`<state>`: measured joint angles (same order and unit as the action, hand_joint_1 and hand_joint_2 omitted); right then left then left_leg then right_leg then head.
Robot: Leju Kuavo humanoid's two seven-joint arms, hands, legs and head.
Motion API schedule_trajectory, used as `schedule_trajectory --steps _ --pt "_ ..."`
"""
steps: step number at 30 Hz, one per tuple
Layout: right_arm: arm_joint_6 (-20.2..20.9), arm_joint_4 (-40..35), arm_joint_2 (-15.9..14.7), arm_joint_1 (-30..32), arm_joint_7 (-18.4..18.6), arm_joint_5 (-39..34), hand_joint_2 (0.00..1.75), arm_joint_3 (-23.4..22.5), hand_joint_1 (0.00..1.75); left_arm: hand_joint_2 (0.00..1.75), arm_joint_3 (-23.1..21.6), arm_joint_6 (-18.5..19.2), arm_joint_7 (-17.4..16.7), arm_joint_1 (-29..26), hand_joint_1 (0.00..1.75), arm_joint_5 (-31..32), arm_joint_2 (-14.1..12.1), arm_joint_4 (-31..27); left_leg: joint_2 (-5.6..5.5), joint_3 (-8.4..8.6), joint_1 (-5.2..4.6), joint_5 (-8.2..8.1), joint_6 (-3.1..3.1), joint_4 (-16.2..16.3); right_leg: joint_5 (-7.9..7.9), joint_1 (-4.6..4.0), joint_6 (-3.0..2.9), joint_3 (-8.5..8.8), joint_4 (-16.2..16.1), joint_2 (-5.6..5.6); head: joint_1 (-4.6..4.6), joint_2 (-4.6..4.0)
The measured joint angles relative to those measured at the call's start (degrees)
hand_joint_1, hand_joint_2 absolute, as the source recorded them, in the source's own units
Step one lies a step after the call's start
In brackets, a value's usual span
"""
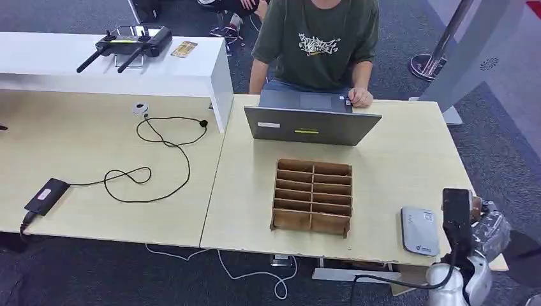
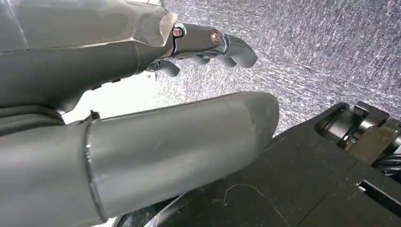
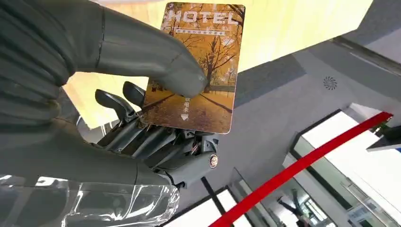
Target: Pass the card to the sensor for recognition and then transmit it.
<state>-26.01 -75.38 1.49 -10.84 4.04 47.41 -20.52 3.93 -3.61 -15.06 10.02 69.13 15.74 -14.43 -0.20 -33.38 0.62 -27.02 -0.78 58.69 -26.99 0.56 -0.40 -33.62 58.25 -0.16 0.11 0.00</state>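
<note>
one hotel card (image 3: pixel 201 71), autumn-tree print, pinched in right hand (image 3: pixel 142 113).

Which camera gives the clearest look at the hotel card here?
The right wrist view: the card faces the camera, pinched by the right hand, its HOTEL print and autumn trees legible. In the head view the card cannot be made out at the right hand.

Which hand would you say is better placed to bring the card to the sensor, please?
The right hand: it already pinches the card and hovers beside the grey sensor. The left hand hangs over carpet.
</note>
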Motion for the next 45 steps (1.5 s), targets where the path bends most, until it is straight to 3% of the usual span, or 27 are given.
schedule_trajectory --steps 25,45 --pt "1.5 0.1 2.3 1.8 1.1 1.1 1.75 -2.1 1.75 0.00 0.0 -0.9 0.6 -0.4 0.00 -0.8 -0.2 0.0 0.00 -0.01 0.00 0.00 0.00 0.0 0.00 0.00 0.00 0.00 0.0 -0.01 0.00 0.00" --pt "3.2 8.1 2.5 -1.0 3.1 1.9 1.75 -2.1 1.75 0.00 0.0 -1.4 0.5 -0.5 0.00 -1.4 -0.2 0.0 -0.01 -0.02 0.00 0.00 0.00 0.0 0.00 0.00 0.00 0.00 0.0 -0.03 0.00 0.00"
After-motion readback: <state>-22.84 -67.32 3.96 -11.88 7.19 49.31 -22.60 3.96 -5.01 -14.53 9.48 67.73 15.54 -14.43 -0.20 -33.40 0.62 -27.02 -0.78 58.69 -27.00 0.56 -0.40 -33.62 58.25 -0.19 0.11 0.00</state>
